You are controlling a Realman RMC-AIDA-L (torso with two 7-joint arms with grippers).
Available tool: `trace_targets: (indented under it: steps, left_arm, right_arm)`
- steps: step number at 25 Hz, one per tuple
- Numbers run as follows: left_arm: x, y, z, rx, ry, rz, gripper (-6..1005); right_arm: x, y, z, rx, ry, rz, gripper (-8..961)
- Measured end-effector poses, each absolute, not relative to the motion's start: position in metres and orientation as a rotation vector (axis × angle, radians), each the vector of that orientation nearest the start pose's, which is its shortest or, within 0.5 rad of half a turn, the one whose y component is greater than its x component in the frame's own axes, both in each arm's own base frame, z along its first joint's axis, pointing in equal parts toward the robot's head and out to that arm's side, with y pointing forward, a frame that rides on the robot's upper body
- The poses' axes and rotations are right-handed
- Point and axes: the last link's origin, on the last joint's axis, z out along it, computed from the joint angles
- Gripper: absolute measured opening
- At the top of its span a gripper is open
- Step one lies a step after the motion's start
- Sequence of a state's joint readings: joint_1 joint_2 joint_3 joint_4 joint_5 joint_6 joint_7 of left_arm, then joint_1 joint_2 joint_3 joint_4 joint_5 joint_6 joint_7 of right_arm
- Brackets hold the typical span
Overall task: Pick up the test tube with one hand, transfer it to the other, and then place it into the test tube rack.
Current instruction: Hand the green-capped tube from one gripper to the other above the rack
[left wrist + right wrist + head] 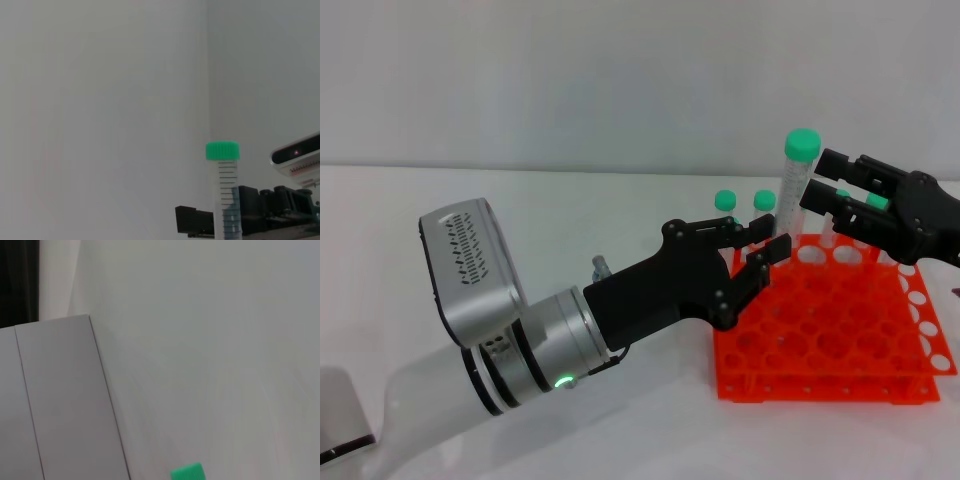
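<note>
The test tube [794,195], clear with a green cap, stands upright above the back left corner of the orange-red rack [830,335]. My left gripper [772,238], on the silver forearm with the green light, is shut on the tube's lower end. My right gripper [817,182] reaches in from the right and its part-open fingers [196,221] are just short of the tube's upper part, below the cap. The right wrist view shows only the green cap [187,473] at the picture's edge.
Other green-capped tubes [725,200] [763,200] stand in the rack's back row, more of them half hidden behind the right gripper. The rack sits on a white table [470,420], with a white wall behind.
</note>
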State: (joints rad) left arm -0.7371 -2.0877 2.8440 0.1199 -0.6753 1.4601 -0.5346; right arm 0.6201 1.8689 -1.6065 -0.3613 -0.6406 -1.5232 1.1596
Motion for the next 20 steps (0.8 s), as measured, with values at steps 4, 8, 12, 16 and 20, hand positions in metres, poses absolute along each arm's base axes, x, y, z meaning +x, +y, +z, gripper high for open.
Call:
trace_targets:
  steps: [4,8,12,16,20]
  left_arm:
    - [-0.178,0.3314,-0.0815,-2.393,-0.189,-1.249,191]
    - [-0.1784,0.3318,-0.0811,-2.392,-0.189,-1.246,189]
    - [-0.1807,0.3348,-0.0833,-2.387,-0.218,-1.217,187]
    - [-0.1806,0.3365,-0.0853,-2.393,-0.23,-1.2,186]
    - [-0.1806,0.3401,-0.0889,-2.411,-0.256,-1.166,185]
  right_arm:
    - [0.1987,0.3638,0.0299,-2.497,0.44,1.36,652]
    - [0.2,0.3622,0.0313,-2.5,0.429,1.361,649]
    - [0.1986,0.3572,0.0322,-2.512,0.385,1.384,646]
    - [0.1976,0.3571,0.0308,-2.519,0.379,1.381,642]
    - [0.1951,0.3581,0.0278,-2.524,0.363,1.374,639]
